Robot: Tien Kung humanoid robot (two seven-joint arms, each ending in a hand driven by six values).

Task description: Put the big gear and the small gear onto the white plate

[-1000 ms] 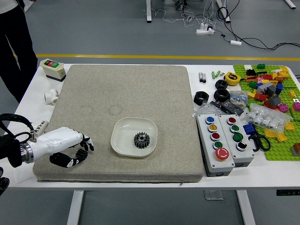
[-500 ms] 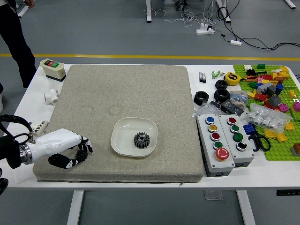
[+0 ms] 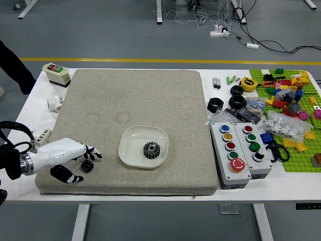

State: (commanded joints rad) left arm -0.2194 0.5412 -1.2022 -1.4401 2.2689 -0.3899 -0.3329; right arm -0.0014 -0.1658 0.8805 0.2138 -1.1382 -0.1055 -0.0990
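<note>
My left hand (image 3: 86, 167), white and black, reaches in from the left low over the grey mat, its fingers spread around a small dark gear (image 3: 87, 166). The gear rests on the mat between the thumb and the other fingers, and the hand does not grasp it. To the right, a white plate (image 3: 128, 158) holds another dark toothed gear (image 3: 151, 150) on its right half. The right hand is out of view.
Two button boxes (image 3: 231, 155) stand right of the mat (image 3: 190, 110). Beyond them are tyres, a yellow tape measure (image 3: 248, 84), scissors and bricks on green baseplates. A beige switch box (image 3: 56, 75) sits at the far left corner. A person's leg (image 3: 17, 70) shows at the left.
The left hand's fingers were curled around the gear, then spread apart, leaving it more exposed on the mat. The person has moved away to the left.
</note>
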